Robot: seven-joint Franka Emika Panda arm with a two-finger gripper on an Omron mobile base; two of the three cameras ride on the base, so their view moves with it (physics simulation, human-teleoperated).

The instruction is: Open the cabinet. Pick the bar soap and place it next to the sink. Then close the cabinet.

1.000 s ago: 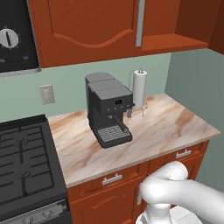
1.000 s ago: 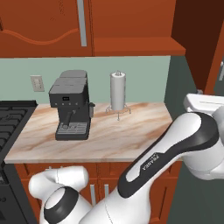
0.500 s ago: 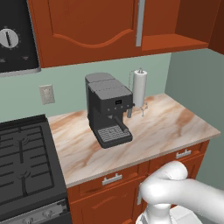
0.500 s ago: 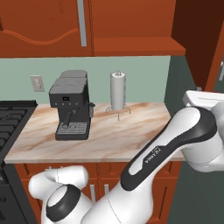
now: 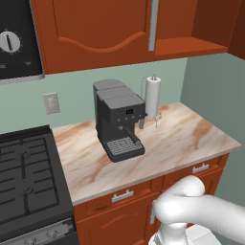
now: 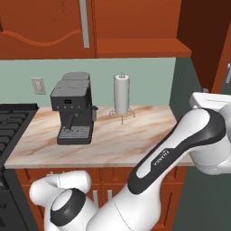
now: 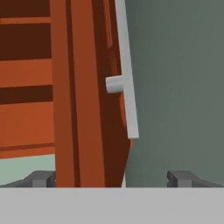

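Observation:
The reddish-brown cabinet [image 5: 95, 28] hangs over the counter. Its left door is shut, with a long silver handle [image 5: 153, 24], and its right half stands open, showing a bare inner shelf [image 5: 191, 47]. In the hand view the swung-out right door [image 7: 87, 109] appears edge-on, with its silver bar handle [image 7: 127, 78] just ahead. My gripper [image 7: 111, 178] is open, one dark fingertip [image 7: 41, 178] on either side of the door's lower edge. In the right base view my arm [image 6: 198, 135] reaches to the far right, beside that door [image 6: 203, 40]. The bar soap is out of view.
A dark coffee machine [image 5: 119, 119] and a white paper-towel roll [image 5: 153, 95] stand on the marble counter [image 5: 191, 139]. A black gas stove [image 5: 24, 186] lies to the left. Low drawers with short silver pulls [image 5: 122, 195] run under the counter. A green wall [image 7: 183, 87] rises behind the open door.
In the right base view my forearm has drifted slightly to the right. The kitchen and the cabinet doors stand as before.

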